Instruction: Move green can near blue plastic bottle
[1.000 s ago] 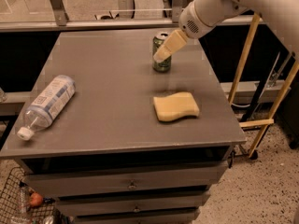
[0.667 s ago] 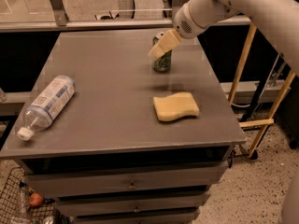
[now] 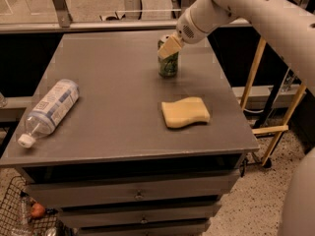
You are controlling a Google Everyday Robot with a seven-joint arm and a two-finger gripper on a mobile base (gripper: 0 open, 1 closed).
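The green can (image 3: 168, 64) stands upright on the grey table (image 3: 113, 82), at the back right of its middle. My gripper (image 3: 169, 46), on the white arm coming in from the upper right, is at the can's top and covers its rim from the front. The blue plastic bottle (image 3: 50, 109) lies on its side near the table's left edge, with its white cap (image 3: 24, 140) pointing to the front left corner. The can is far from the bottle, about half a table width to its right.
A yellow sponge (image 3: 185, 112) lies on the table in front of the can. The table has drawers below its front edge. A wire basket (image 3: 19, 215) sits on the floor at the lower left. Wooden poles (image 3: 253, 68) stand to the right.
My gripper has come down a little and shifted slightly left. The can has shifted slightly left; the bottle and sponge have not moved.
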